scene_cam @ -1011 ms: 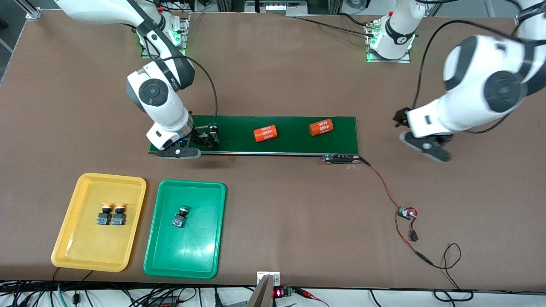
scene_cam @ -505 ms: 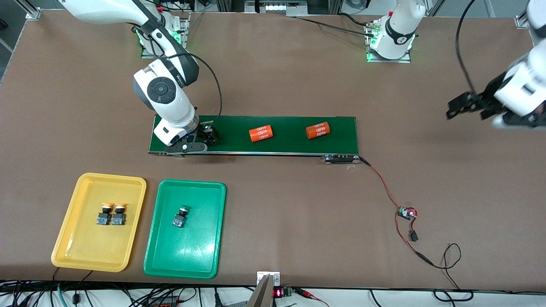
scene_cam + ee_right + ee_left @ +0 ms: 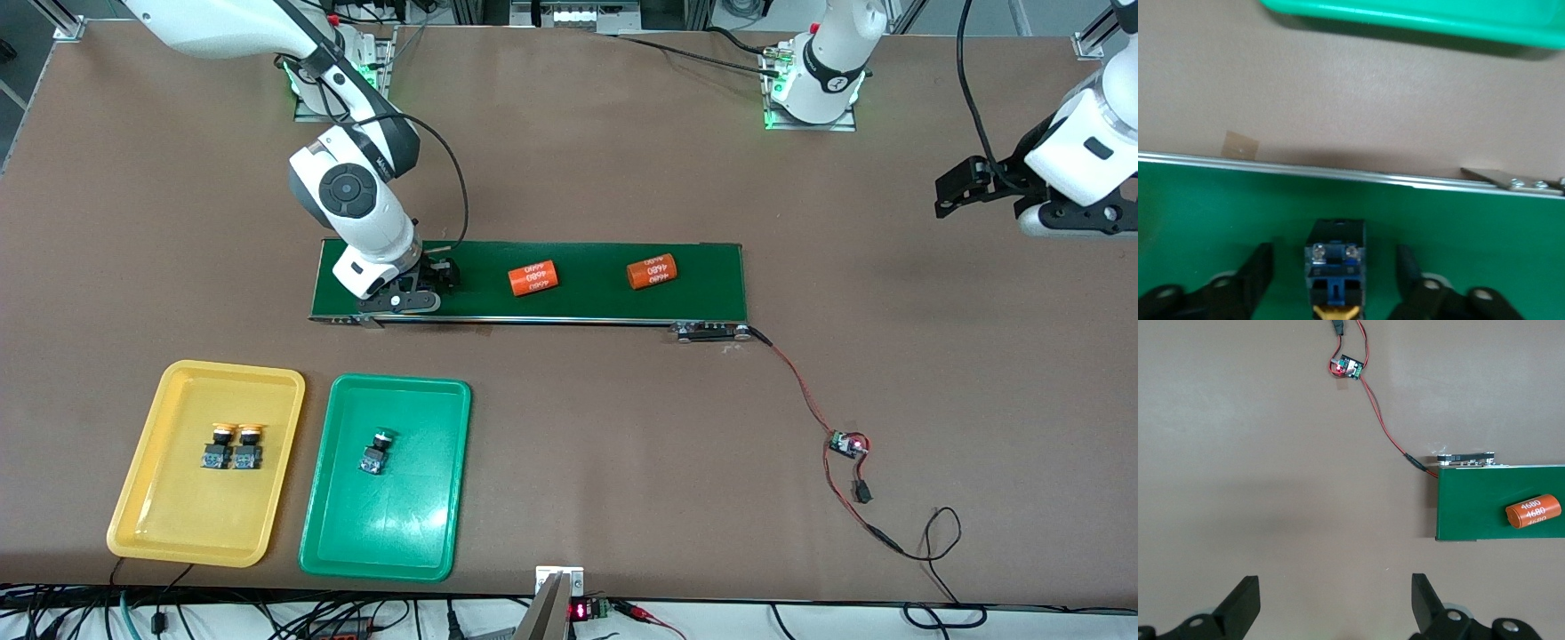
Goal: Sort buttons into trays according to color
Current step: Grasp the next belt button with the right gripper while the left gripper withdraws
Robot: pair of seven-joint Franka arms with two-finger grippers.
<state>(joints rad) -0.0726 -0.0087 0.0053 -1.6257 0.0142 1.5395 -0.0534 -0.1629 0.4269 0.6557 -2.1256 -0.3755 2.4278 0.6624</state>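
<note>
**Desk:** What has changed on the counter (image 3: 569, 133)?

**Photographer:** The conveyor belt (image 3: 605, 298) has been running: both orange cylinders (image 3: 532, 277) (image 3: 652, 270) sit closer to the right arm's end than a second ago. The left arm has swung away from the belt's end. Its left end effector (image 3: 965, 191) now hangs over bare counter toward the left arm's end, fingers spread and holding nothing.

**Desk:** And the trays?

**Photographer:** Unchanged. The yellow tray (image 3: 142, 524) holds two yellow buttons (image 3: 218, 447) (image 3: 248, 447) side by side. The green tray (image 3: 418, 533) beside it holds one green button (image 3: 376, 452).

**Desk:** So the fourth?

**Photographer:** That button (image 3: 1335, 257) lies on the belt at the right arm's end. The right end effector (image 3: 440, 277) has come down over it. Its fingers (image 3: 1258, 267) stand on either side, still parted, with green belt showing in each gap.

**Desk:** Meaning?

**Photographer:** Probably the last pick is about to close. Its cap is mostly hidden, but the edge showing is yellow, so it belongs in the yellow tray.
</note>
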